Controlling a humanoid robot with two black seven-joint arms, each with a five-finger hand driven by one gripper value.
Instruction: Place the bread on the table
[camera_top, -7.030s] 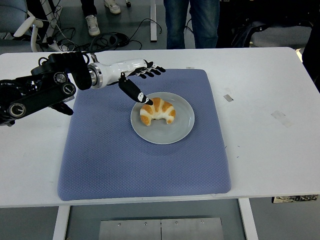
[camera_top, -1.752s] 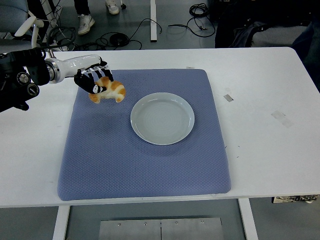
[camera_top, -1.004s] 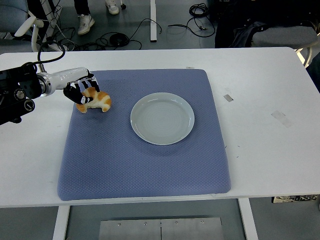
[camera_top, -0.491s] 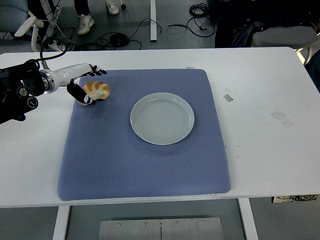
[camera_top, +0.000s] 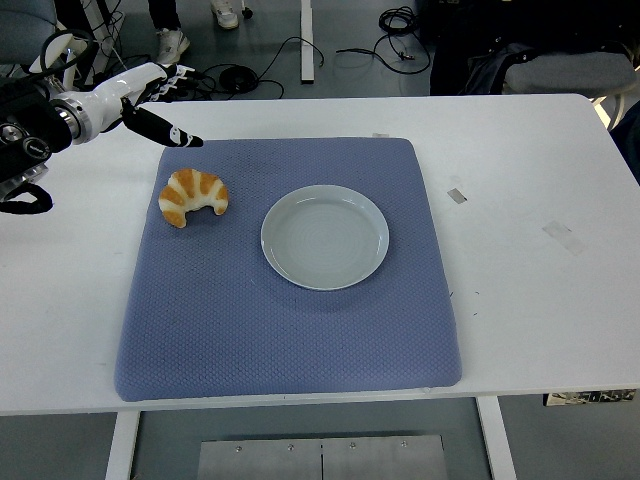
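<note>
Although several surfaces are shown in the head view, no brand, label or legible writing can be made out. A blue mat (camera_top: 290, 330) is spread on the white table (camera_top: 530, 300), and a grey plate (camera_top: 325, 237) is set on it near the middle. Just left of the plate, apart from it, the bread (camera_top: 192, 196) lies on the mat, a crescent with its tips pointed toward the near edge. Nothing is held by the left hand (camera_top: 160, 100), raised beyond the mat's far-left corner with fingers spread.
</note>
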